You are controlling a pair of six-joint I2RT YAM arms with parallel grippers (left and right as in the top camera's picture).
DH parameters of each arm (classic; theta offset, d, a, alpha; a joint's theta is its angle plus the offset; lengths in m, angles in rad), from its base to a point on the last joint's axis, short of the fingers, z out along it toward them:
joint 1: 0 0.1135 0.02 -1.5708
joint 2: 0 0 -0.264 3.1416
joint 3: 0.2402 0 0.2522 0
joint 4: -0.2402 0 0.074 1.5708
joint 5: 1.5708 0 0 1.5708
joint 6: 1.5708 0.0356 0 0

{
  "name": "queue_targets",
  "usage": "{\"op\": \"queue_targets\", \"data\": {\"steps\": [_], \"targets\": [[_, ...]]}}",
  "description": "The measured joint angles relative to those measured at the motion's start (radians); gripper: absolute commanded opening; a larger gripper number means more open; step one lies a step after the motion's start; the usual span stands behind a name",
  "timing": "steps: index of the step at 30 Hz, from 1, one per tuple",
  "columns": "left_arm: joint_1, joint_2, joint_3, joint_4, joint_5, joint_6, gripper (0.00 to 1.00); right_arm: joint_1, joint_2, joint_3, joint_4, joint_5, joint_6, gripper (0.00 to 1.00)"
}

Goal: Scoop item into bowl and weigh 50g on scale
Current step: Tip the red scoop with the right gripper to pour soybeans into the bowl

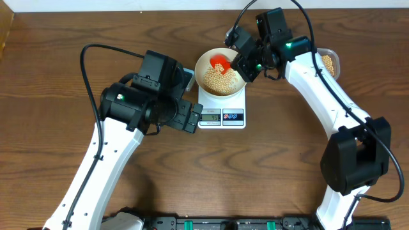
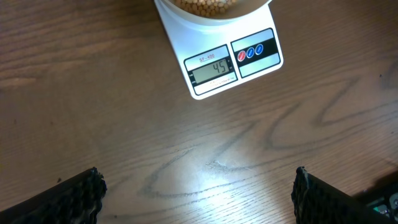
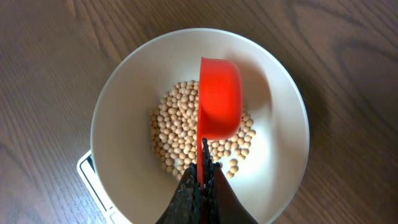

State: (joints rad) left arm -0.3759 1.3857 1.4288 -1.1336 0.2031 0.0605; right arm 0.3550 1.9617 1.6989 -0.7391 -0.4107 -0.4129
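The white bowl (image 1: 203,61) stands on the white scale (image 1: 209,117), holding a heap of tan beans (image 1: 218,80). In the right wrist view the bowl (image 3: 124,93) fills the frame with beans (image 3: 177,127) on its bottom. My right gripper (image 3: 202,177) is shut on the thin handle of a red scoop (image 3: 219,102), which hangs tipped on its side over the beans. From above, that scoop (image 1: 221,62) sits over the bowl's far part, next to my right gripper (image 1: 245,64). My left gripper (image 2: 198,196) is open above bare table, left of the scale (image 2: 233,62), whose display reads 45.
A clear tub (image 1: 328,62) with more beans stands at the back right, partly behind the right arm. The left arm's body lies left of the scale. Dark wooden table (image 1: 255,172) spreads in front of the scale.
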Motion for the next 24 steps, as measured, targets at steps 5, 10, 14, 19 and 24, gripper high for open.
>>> {"op": "queue_targets", "data": {"steps": [5, 10, 14, 19, 24], "targets": [[0.0, 0.0, 0.0, 0.0, 0.0, 0.0, 0.98, 0.0, -0.008, 0.0, 0.007, 0.001, 0.0, 0.01], [0.0, 0.0, 0.0, 0.0, 0.0, 0.0, 0.98, 0.0, -0.036, 0.0, 0.018, 0.002, -0.002, 0.01], [0.0, 0.0, 0.0, 0.0, 0.0, 0.0, 0.98, 0.001, -0.075, 0.0, 0.017, 0.005, -0.027, 0.01], [0.0, 0.0, 0.0, 0.0, 0.0, 0.0, 0.98, 0.019, -0.104, 0.0, -0.009, 0.027, -0.064, 0.01], [0.0, 0.0, 0.0, 0.0, 0.0, 0.0, 0.98, 0.038, -0.104, 0.0, -0.034, 0.047, -0.091, 0.01]]}}
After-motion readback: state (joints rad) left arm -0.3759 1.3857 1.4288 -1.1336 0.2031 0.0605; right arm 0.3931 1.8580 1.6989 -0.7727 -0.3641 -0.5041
